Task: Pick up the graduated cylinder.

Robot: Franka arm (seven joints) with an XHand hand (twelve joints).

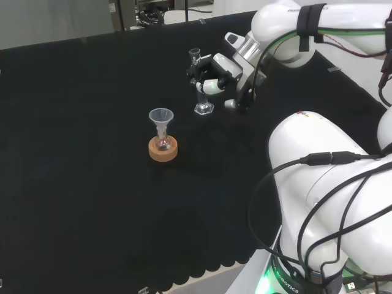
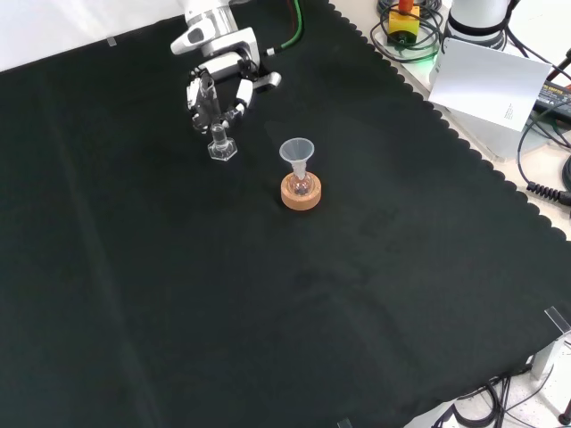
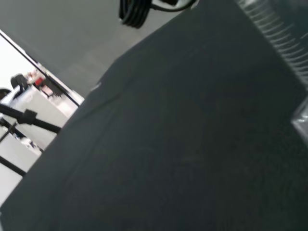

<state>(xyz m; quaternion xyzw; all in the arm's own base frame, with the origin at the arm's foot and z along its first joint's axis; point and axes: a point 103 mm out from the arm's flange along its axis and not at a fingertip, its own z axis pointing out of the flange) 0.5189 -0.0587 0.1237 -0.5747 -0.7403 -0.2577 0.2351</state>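
The head view looks from behind and above the arm, over its links. The front view faces back, down on the tabletop (image 2: 268,294). Both share the hand (image 1: 219,76); the wrist view skims the cloth close by.

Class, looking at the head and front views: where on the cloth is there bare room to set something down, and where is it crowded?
Free: the wide cloth below the cork stand in the front view. Crowded: around the graduated cylinder, where the robot hand closes in, with the funnel nearby.
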